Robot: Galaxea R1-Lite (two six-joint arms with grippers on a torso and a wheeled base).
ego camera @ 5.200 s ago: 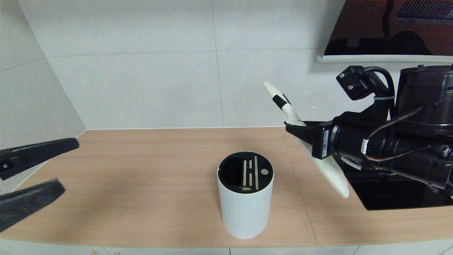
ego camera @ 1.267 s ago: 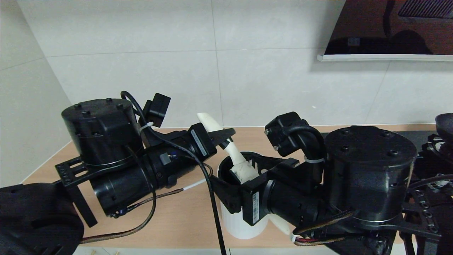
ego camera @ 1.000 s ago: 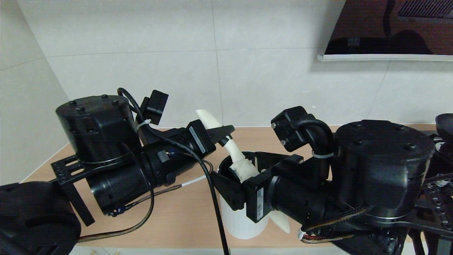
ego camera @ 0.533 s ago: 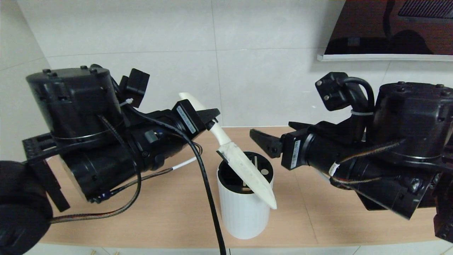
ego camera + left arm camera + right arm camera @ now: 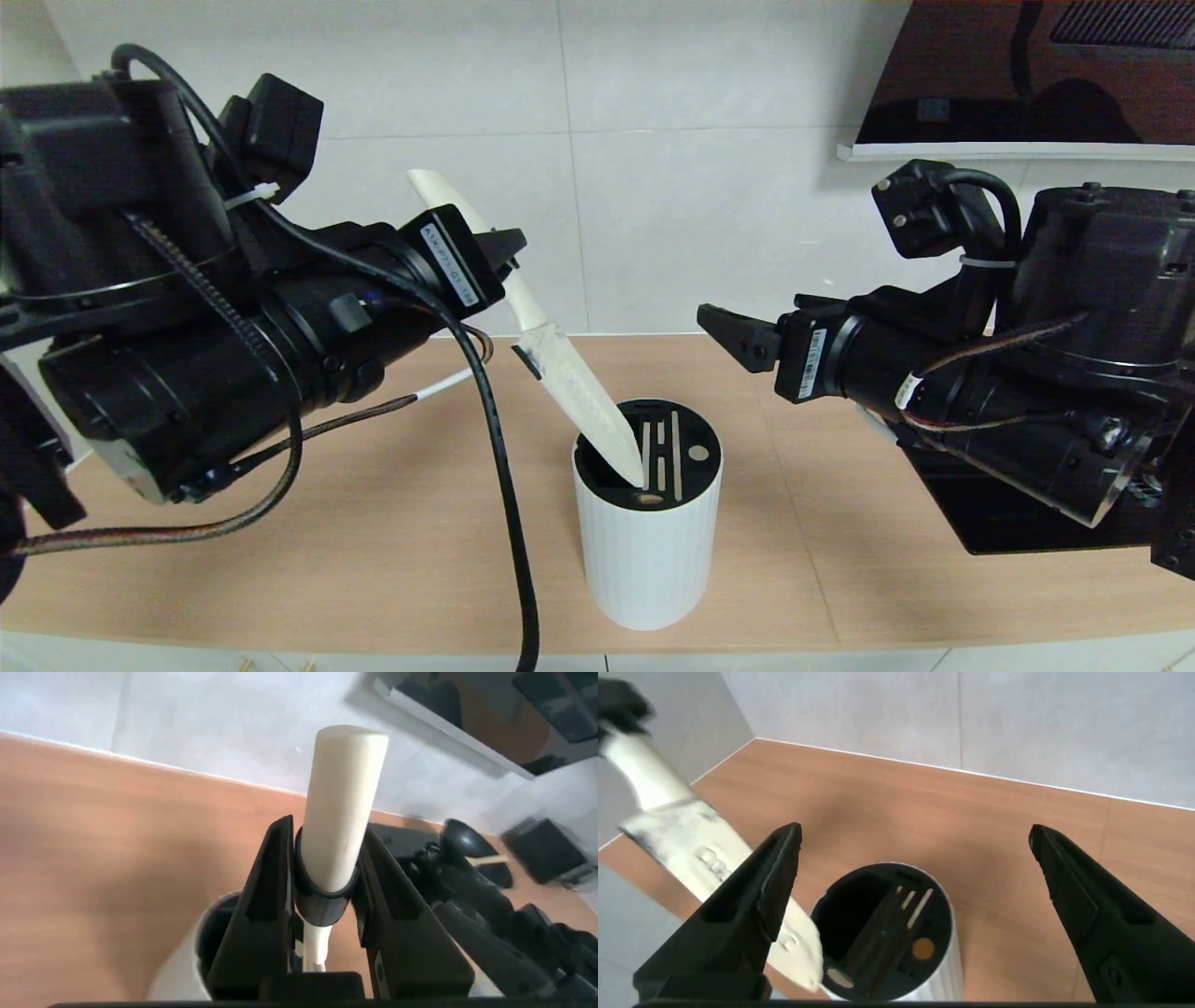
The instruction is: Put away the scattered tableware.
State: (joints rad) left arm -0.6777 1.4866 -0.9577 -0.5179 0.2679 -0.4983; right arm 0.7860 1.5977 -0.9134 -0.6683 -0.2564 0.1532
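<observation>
Handle of the white knife [image 5: 560,373] is pinched in the left gripper [image 5: 327,859]; the blade is tilted downward, with its tip at the open top of the white cylindrical knife holder [image 5: 647,551], which is stood upright on the wooden counter [image 5: 280,523]. The right gripper [image 5: 915,840] is held spread and empty, higher than the holder and to its right.

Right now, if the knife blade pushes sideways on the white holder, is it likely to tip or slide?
The holder is tall, narrow and stands free on the counter, so it would probably slide, perhaps tip if pushed near its top. The knife looks stiff, so it likely passes the push on rather than bending.
</observation>
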